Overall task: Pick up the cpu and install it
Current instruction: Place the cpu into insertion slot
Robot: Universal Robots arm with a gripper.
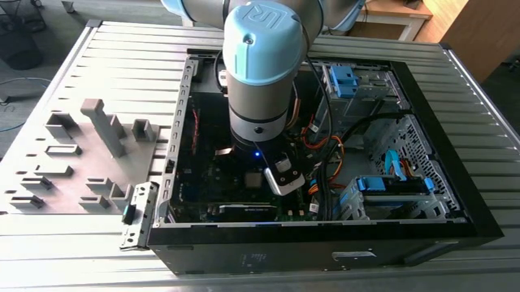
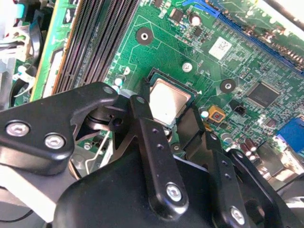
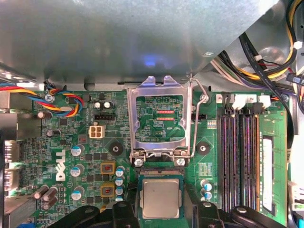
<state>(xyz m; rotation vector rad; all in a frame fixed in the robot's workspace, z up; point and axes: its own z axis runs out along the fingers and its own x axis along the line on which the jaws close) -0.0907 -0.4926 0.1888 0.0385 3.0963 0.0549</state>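
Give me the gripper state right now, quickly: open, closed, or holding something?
Gripper: cannot be told; it is down around the small flat square silver-topped cpu, which lies on the green motherboard.

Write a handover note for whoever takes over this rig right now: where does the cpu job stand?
Pincer: down inside the computer case, right over the cpu; grip cannot be judged.
Cpu: lies flat in the motherboard socket.
Done: cpu is at the socket.
Left: load plate stands raised, not yet closed over the cpu.
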